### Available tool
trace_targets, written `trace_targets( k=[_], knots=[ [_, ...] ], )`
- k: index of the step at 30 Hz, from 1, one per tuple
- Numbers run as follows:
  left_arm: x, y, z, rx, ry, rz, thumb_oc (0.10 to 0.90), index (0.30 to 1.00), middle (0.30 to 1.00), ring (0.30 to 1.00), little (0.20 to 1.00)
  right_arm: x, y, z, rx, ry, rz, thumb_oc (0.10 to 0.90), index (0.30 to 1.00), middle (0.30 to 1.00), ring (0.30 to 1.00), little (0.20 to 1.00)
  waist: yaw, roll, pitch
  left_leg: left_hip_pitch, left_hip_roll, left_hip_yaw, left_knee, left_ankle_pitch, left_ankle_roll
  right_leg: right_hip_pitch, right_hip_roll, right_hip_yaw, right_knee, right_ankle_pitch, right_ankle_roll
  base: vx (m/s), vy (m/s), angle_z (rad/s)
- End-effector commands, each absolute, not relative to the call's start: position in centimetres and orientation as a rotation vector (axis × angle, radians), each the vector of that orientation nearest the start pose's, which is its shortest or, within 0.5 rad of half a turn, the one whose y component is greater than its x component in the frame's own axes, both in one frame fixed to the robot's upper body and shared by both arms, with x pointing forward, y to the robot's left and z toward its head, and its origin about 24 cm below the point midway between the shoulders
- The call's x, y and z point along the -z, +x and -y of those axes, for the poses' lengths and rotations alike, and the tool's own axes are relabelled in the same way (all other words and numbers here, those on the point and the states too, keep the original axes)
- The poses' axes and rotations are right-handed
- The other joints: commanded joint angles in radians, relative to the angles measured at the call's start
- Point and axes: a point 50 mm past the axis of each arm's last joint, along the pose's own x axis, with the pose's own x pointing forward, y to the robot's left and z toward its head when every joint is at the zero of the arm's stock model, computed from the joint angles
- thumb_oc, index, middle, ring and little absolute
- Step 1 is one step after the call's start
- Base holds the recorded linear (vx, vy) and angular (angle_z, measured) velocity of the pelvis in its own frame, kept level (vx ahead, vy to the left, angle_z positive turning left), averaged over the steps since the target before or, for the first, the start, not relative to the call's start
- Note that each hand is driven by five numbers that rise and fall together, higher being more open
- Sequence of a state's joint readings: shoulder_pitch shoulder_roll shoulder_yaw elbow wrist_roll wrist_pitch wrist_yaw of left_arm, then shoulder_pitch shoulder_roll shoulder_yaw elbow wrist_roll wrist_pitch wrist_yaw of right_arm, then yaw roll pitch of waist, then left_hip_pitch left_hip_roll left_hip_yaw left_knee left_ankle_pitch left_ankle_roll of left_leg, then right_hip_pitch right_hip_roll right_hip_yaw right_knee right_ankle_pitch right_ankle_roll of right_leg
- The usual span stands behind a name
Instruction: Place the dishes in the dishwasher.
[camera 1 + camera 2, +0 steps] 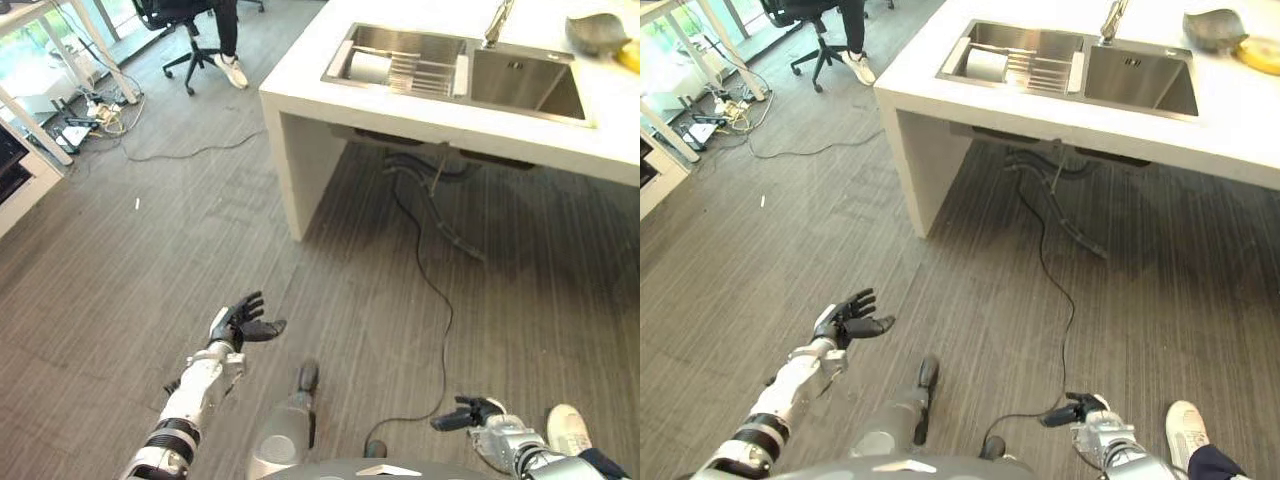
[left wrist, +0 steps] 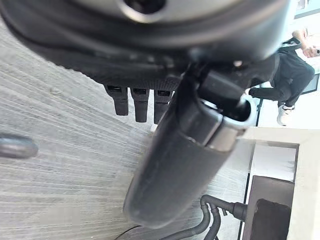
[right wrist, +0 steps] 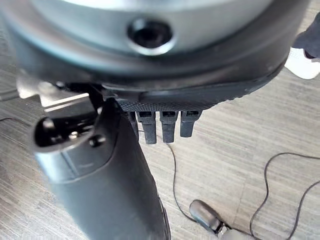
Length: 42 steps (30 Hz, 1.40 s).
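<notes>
Both hands hang empty above the grey wood-grain floor (image 1: 120, 290), well apart from the white counter (image 1: 420, 105) that stands ahead. The left hand (image 1: 240, 322) is held out in front of the robot's left side with its dark fingers spread and straight and the thumb standing off to one side; its own wrist view shows the fingers (image 2: 140, 102) straight in a row and nothing between them and the thumb. The right hand (image 1: 470, 413) is lower and nearer the body, fingers extended and relaxed, also holding nothing; in the right wrist view its fingers (image 3: 168, 125) point out over the floor. The dishes lie in the counter's double stainless sink (image 1: 525, 80): in the left basin sits a wire dish rack (image 1: 415, 73), and at its left end a white cup lies on its side; more than that cannot be told of it. The right basin looks bare, and a tap (image 1: 495, 25) rises behind the divider. On the counter's far right a grey bowl-like dish (image 1: 597, 32) rests just beside something yellow (image 1: 630, 57). Drain hoses (image 1: 440, 195) hang under the sink. Far off at the upper left, a person's leg and white shoe (image 1: 231, 68) show by a black office chair (image 1: 180, 30).
</notes>
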<state>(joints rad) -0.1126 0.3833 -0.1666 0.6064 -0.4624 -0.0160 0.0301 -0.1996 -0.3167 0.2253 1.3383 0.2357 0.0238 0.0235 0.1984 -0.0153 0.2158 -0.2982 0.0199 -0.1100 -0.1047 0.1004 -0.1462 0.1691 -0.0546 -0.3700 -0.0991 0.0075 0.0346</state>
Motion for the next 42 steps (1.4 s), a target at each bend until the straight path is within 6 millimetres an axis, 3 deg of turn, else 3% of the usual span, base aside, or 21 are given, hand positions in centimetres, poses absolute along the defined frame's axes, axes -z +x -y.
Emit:
trace_targets(
  k=[1,2,3,4,5,7,10,13,16,18,20,21,23,26,30,31,36,38,39,40,42],
  knots=[
    [-0.4,27.2,-24.7,-0.076,0.034,-0.237,0.800,0.900,0.900,0.900,0.900,14.3,14.1,25.7,0.112,-0.233,-1.158,0.800,0.900,0.900,0.900,0.900,0.073,0.002,-0.010,-0.046,0.035,0.034,0.034,0.070,0.022,-0.082,0.023,-0.017,0.012,-0.054,0.072,0.18,0.010,-0.61],
    [-1.0,27.3,-24.9,-0.069,0.041,-0.212,0.800,0.900,0.900,0.900,0.900,14.4,14.2,25.5,0.109,-0.227,-1.156,0.800,0.900,0.900,0.900,0.900,0.078,0.004,-0.006,-0.068,0.045,0.053,0.024,0.085,0.014,-0.073,0.034,-0.012,0.012,-0.065,0.072,0.30,0.077,-0.80],
    [-1.6,27.4,-25.3,-0.066,0.048,-0.190,0.800,0.900,0.900,0.900,0.900,14.5,13.9,25.2,0.105,-0.218,-1.167,0.800,0.900,0.900,0.900,0.900,0.087,0.003,-0.025,-0.065,0.081,0.131,0.017,0.098,0.022,-0.045,0.058,-0.014,0.012,-0.090,0.077,0.30,0.081,-0.76],
    [-1.6,27.3,-25.3,-0.066,0.048,-0.191,0.800,0.900,0.900,0.900,0.900,14.5,13.9,25.2,0.104,-0.217,-1.167,0.800,0.900,0.900,0.900,0.900,0.092,0.001,-0.025,-0.062,0.083,0.137,0.017,0.096,0.022,-0.045,0.057,-0.008,0.012,-0.089,0.076,0.56,0.166,-0.58],
    [-2.3,27.3,-25.5,-0.055,0.076,-0.167,0.800,0.900,0.900,0.900,0.900,14.9,13.3,24.6,0.097,-0.195,-1.190,0.800,0.900,0.900,0.900,0.900,0.109,-0.021,-0.050,-0.028,0.083,0.161,0.033,0.132,0.043,0.011,0.076,0.028,0.012,-0.118,0.072,0.46,0.133,-0.30],
    [-2.8,27.4,-25.4,-0.030,0.109,-0.157,0.800,0.900,0.900,0.900,0.900,15.3,12.5,24.0,0.100,-0.168,-1.218,0.800,0.900,0.900,0.900,0.900,0.121,-0.062,-0.063,0.000,0.065,0.176,0.053,0.131,0.070,0.048,0.064,0.047,0.043,-0.119,0.074,0.53,0.150,-0.35],
    [-4.1,27.9,-24.5,0.041,0.192,-0.118,0.800,0.900,0.900,0.900,0.900,15.7,11.3,23.9,0.123,-0.128,-1.259,0.800,0.900,0.900,0.900,0.900,0.135,-0.102,-0.077,0.030,0.040,0.207,0.106,0.067,0.116,0.017,0.020,0.024,0.244,-0.106,0.148,0.36,0.177,-0.21],
    [-9.4,29.4,-22.9,0.122,0.438,0.097,0.800,0.900,0.900,0.900,0.900,15.4,12.0,24.5,0.165,-0.100,-1.239,0.800,0.900,0.900,0.900,0.900,0.104,-0.083,-0.061,0.046,0.008,0.183,0.183,-0.001,0.165,-0.104,-0.023,0.063,0.562,0.060,0.220,0.22,0.248,0.02],
    [-14.8,29.6,-20.8,0.173,0.569,0.346,0.800,0.900,0.900,0.900,0.900,15.3,12.7,23.9,0.176,-0.044,-1.208,0.800,0.900,0.900,0.900,0.900,0.080,-0.027,-0.056,0.087,0.007,0.145,0.185,-0.037,0.201,-0.207,-0.013,0.088,0.743,0.098,0.224,0.21,0.141,0.42],
    [-17.9,29.5,-20.1,0.162,0.623,0.494,0.800,0.900,0.900,0.900,0.900,15.6,12.1,23.2,0.157,-0.017,-1.205,0.800,0.900,0.900,0.900,0.900,0.050,-0.021,-0.065,0.148,-0.016,0.115,0.155,-0.054,0.202,-0.241,-0.047,0.073,0.659,0.066,0.204,0.34,0.057,0.94],
    [-20.8,29.3,-19.7,0.136,0.662,0.617,0.800,0.900,0.900,0.900,0.900,15.8,11.9,22.6,0.124,-0.020,-1.192,0.800,0.900,0.900,0.900,0.900,0.027,-0.021,-0.077,0.196,-0.019,0.087,0.138,-0.077,0.185,-0.240,-0.088,0.045,0.491,-0.023,0.158,0.35,-0.080,0.71],
    [-22.3,29.2,-19.5,0.130,0.654,0.678,0.800,0.900,0.900,0.900,0.900,15.8,11.8,22.5,0.112,-0.025,-1.191,0.800,0.900,0.900,0.900,0.900,0.023,-0.021,-0.083,0.214,-0.015,0.085,0.134,-0.091,0.172,-0.256,-0.133,0.033,0.399,-0.026,0.148,0.32,-0.143,0.47],
    [-23.9,29.0,-19.4,0.116,0.649,0.746,0.800,0.900,0.900,0.900,0.900,16.1,11.2,22.1,0.091,-0.027,-1.209,0.800,0.900,0.900,0.900,0.900,0.008,-0.018,-0.093,0.257,-0.006,0.074,0.118,-0.117,0.154,-0.271,-0.188,0.025,0.268,0.018,0.149,0.33,-0.167,0.44],
    [-25.7,29.0,-19.2,0.103,0.627,0.818,0.800,0.900,0.900,0.900,0.900,16.5,9.7,21.8,0.061,-0.027,-1.267,0.800,0.900,0.900,0.900,0.900,-0.016,-0.012,-0.100,0.335,-0.001,0.071,0.087,-0.147,0.135,-0.301,-0.239,0.030,0.165,0.140,0.184,0.32,-0.121,0.21],
    [-26.1,29.0,-17.9,0.170,0.609,0.842,0.800,0.900,0.900,0.900,0.900,16.9,8.2,21.5,0.045,-0.006,-1.314,0.800,0.900,0.900,0.900,0.900,-0.041,-0.033,-0.129,0.393,-0.001,0.074,0.058,-0.173,0.117,-0.244,-0.224,0.016,0.105,0.157,0.194,0.31,-0.121,0.14],
    [-25.8,29.0,-17.7,0.177,0.576,0.838,0.800,0.900,0.900,0.900,0.900,17.4,7.2,19.5,0.017,0.027,-1.328,0.800,0.900,0.900,0.900,0.900,-0.052,-0.028,-0.136,0.404,0.007,0.068,0.058,-0.178,0.112,-0.240,-0.214,0.022,0.105,0.149,0.189,0.42,-0.174,0.19],
    [-24.2,28.8,-19.4,0.111,0.520,0.775,0.800,0.900,0.900,0.900,0.900,17.6,5.9,17.2,-0.142,-0.036,-1.321,0.800,0.900,0.900,0.900,0.900,-0.112,-0.013,-0.159,0.415,0.077,0.078,0.158,-0.236,0.071,-0.230,-0.131,0.026,0.106,0.097,0.149,0.22,-0.206,-0.11],
    [-24.0,28.7,-19.6,0.111,0.506,0.765,0.800,0.900,0.900,0.900,0.900,17.6,6.0,17.0,-0.164,-0.049,-1.308,0.800,0.900,0.900,0.900,0.900,-0.115,-0.012,-0.156,0.404,0.090,0.079,0.212,-0.225,0.059,-0.220,-0.107,0.028,0.100,0.079,0.132,0.09,-0.180,-0.55],
    [-23.6,28.6,-19.6,0.111,0.484,0.754,0.800,0.900,0.900,0.900,0.900,17.5,6.2,16.7,-0.187,-0.060,-1.287,0.800,0.900,0.900,0.900,0.900,-0.115,-0.015,-0.143,0.368,0.099,0.079,0.331,-0.180,0.041,-0.192,-0.073,0.037,0.079,0.058,0.105,0.08,-0.176,-0.40],
    [-23.6,28.6,-19.6,0.111,0.484,0.754,0.800,0.900,0.900,0.900,0.900,17.5,6.2,16.6,-0.187,-0.061,-1.287,0.800,0.900,0.900,0.900,0.900,-0.116,-0.014,-0.142,0.362,0.101,0.077,0.344,-0.185,0.039,-0.190,-0.071,0.036,0.077,0.059,0.103,0.10,-0.241,-0.35],
    [-23.4,28.7,-19.0,0.130,0.448,0.755,0.800,0.900,0.900,0.900,0.900,17.3,6.8,16.6,-0.192,-0.062,-1.254,0.800,0.900,0.900,0.900,0.900,-0.115,-0.027,-0.111,0.277,0.111,0.079,0.520,-0.119,0.033,-0.157,-0.059,0.029,0.047,0.051,0.077,0.05,-0.182,-0.46]
  ],
)
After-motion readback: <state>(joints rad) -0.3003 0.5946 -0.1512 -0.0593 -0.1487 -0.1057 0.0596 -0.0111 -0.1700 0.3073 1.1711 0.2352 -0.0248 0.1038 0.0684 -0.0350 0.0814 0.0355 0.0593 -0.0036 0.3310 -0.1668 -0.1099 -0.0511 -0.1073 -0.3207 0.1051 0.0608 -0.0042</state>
